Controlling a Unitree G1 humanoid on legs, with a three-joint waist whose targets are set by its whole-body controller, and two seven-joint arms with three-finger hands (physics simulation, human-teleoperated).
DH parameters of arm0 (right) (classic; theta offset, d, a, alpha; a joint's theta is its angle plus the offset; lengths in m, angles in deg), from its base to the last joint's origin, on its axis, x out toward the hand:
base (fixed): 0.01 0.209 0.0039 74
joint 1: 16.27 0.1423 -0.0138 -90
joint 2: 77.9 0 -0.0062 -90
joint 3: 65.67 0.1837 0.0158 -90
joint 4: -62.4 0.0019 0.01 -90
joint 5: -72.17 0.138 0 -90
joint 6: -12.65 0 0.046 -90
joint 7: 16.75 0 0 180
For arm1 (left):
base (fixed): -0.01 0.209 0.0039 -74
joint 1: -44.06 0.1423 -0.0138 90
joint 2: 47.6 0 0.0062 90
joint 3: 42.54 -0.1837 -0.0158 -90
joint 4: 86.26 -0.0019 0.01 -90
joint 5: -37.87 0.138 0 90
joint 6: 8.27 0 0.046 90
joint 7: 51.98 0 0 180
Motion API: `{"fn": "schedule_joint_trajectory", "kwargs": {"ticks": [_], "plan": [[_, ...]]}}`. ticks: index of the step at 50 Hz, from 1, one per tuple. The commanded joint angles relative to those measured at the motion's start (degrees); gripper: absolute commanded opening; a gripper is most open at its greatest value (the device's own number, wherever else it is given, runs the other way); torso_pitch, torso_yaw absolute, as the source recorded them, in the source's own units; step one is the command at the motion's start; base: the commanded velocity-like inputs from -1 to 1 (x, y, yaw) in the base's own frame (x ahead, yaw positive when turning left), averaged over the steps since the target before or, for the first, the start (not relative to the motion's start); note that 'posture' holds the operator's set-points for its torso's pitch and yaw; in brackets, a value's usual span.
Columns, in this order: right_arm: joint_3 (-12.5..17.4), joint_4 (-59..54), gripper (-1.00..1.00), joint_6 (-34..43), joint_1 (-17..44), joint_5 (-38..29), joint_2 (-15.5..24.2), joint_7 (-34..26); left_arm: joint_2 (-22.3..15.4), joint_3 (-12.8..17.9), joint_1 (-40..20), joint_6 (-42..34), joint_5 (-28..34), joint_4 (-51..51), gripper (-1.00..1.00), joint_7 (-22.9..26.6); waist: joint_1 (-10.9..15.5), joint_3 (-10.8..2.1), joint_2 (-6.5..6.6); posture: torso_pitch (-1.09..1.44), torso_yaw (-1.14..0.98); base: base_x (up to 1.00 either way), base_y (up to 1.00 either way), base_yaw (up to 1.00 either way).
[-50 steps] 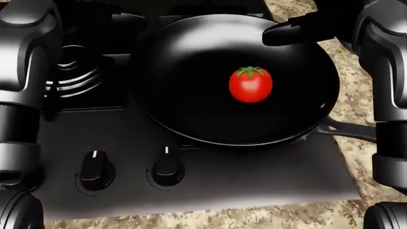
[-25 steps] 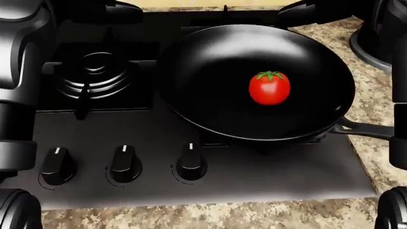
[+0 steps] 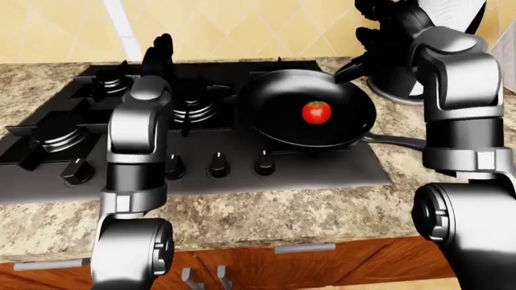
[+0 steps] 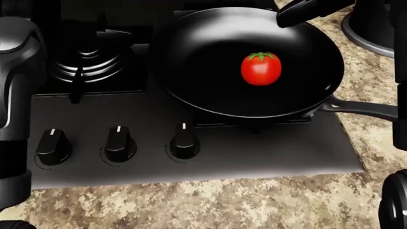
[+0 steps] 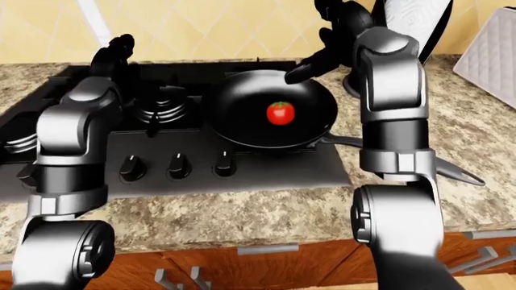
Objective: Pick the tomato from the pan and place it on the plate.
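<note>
Right arm [image 5: 392, 121]: rose from lower right of the right-eye view, elbow bent, forearm upright, reaching toward the upper centre. Left arm [image 5: 68, 151]: rose from lower left of the same view, forearm tilted up toward the upper left.

Counter [image 4: 191, 205]: speckled beige stone, along the bottom of the head view; wood cabinet fronts [image 3: 266, 266] below it in the left-eye view.

Stove [image 4: 254, 157]: flat black, filling the middle of the head view. Three knobs [image 4: 119, 142] in a row at lower left, white marks pointing up. Burner [image 4: 89, 59] with grate at upper left, bare.

Pan [image 4: 203, 71]: black, round, on the stove at upper centre-right of the head view; handle running off to the right edge.

Tomato [image 4: 261, 68]: red, glossy, green stem cap on top; lay inside the pan, right of its centre, touching nothing but the pan floor.

Right hand [image 5: 319, 57]: held above the pan's upper rim, fingers [image 4: 296, 12] spread apart and pointing toward the view's left, closed on nothing, clear of the tomato.

Left hand [image 3: 160, 51]: raised over the top of the stove at upper left of the left-eye view, fingers extended upward and apart, holding nothing.

Dark round-based object [image 4: 372, 24]: upper right corner of the head view, beside the pan; identity not clear.

Wall [image 3: 242, 30]: yellow diamond tiles across the top of the left-eye view.
</note>
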Motion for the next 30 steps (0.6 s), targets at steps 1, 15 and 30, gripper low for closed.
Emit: {"fn": "schedule_joint_trajectory", "kwargs": {"ticks": [1, 15, 30], "plan": [[0.13, 0.33, 1.00, -1.91, 3.29, -1.97, 0.64, -1.31, -0.52, 0.16, -2.45, 1.62, 0.11, 2.47, 1.00, -0.34, -0.01, -1.85, 0.03, 0.00, 0.00, 0.00, 0.00, 0.00], [0.64, 0.29, 1.00, 0.06, 6.73, -5.58, 0.39, -5.08, -2.86, 0.08, -11.74, 8.88, 0.08, -10.82, 1.00, 3.44, 0.27, -2.10, 0.12, 0.00, 0.00, 0.00, 0.00, 0.00], [-1.33, 0.73, 1.00, -2.68, 5.13, -13.05, 0.95, -12.68, -3.42, 0.07, -11.20, 8.41, 0.28, -10.32, 1.00, 3.65, -0.04, -2.10, 0.25, 0.00, 0.00, 0.00, 0.00, 0.00]]}}
